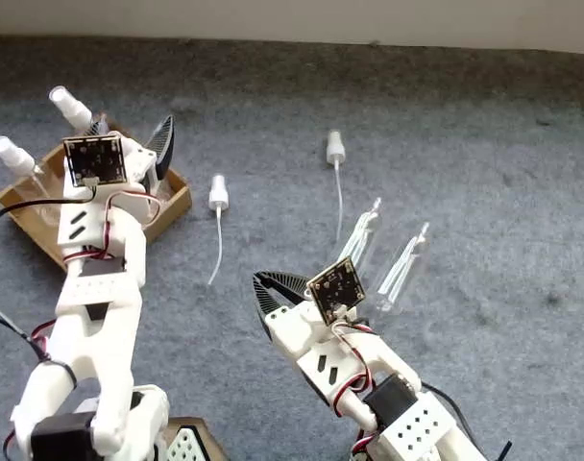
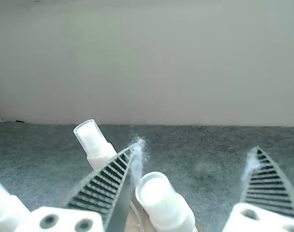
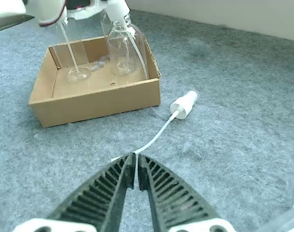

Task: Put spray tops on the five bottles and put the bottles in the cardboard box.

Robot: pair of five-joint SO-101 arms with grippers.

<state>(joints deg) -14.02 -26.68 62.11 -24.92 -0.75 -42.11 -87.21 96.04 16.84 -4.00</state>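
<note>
My left gripper (image 2: 196, 147) hangs over the shallow brown cardboard box (image 1: 172, 206), its ribbed black fingers (image 2: 108, 181) spread wide. Between them, inside the box, stands a clear bottle's white spray top (image 2: 161, 198), close against one finger; I cannot tell whether they touch. A second white-capped bottle (image 2: 91, 140) stands in the box behind that finger, and a third white cap (image 2: 2, 208) shows at the box's other side. From my right wrist I see two of these clear bottles (image 3: 123, 53) upright on the box floor, thin tubes running down inside them.

My right gripper (image 3: 136, 155) sits low over the grey carpet (image 1: 484, 192), away from the box, fingers pressed together with nothing between them. A loose white spray top with a long thin tube (image 3: 184, 104) lies just beside the box, its tube end a short way from my fingertips. Another loose white spray top (image 1: 335, 146) lies farther from the box. Two uncapped clear bottles (image 1: 362, 240) (image 1: 404, 269) lie on their sides well apart from the box.
</note>
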